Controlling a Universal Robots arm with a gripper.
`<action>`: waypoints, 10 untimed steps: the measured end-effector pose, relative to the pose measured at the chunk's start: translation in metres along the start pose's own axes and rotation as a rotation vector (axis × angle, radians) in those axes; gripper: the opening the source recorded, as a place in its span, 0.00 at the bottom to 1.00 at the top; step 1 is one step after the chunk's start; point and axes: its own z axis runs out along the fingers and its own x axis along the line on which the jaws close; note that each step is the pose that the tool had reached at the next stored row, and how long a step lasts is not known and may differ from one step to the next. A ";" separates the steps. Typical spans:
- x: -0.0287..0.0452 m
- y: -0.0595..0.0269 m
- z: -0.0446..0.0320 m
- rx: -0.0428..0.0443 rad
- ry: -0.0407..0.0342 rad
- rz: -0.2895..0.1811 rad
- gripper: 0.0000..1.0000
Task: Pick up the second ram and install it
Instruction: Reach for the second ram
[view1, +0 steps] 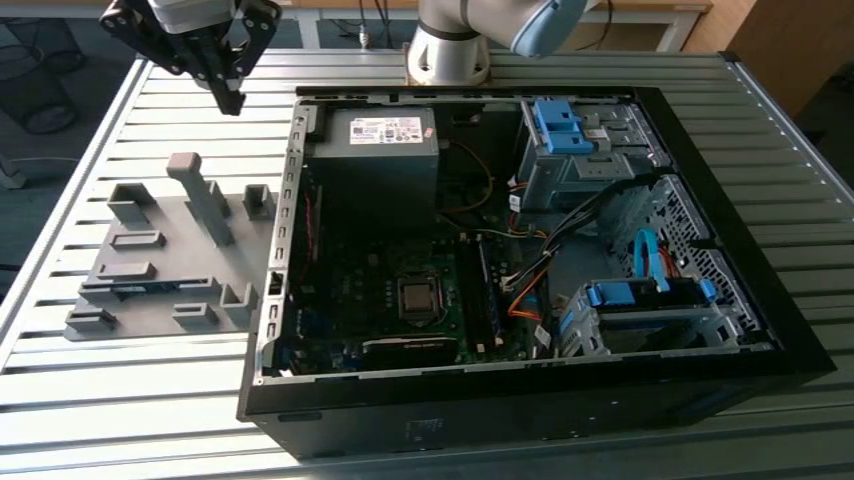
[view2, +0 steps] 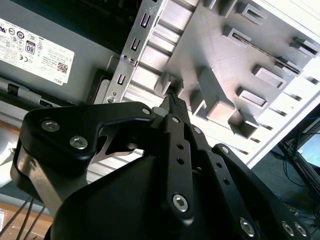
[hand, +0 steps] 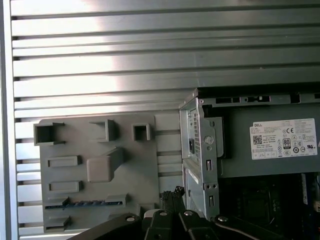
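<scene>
The second ram is a thin dark blue-green stick lying on edge between two blocks of the grey holder plate. In the exterior view the ram sits near the front of the plate, on that view's left. My gripper hangs high above the table behind the plate and beside the open computer case. Its black fingers meet at the tips with nothing between them. In the first wrist view the gripper is apart from the ram.
The case's power supply sits at its back corner nearest the gripper, with the motherboard below it. Blue drive cages and cables fill the exterior view's right. Tall grey blocks rise from the holder plate. The table is slatted metal.
</scene>
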 end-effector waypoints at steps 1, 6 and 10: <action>0.0003 0.0000 0.0000 0.0000 0.0000 0.000 0.11; 0.0017 -0.0001 0.0000 0.0000 0.0000 0.000 0.11; 0.0029 -0.0002 0.0001 0.0000 0.0000 0.000 0.11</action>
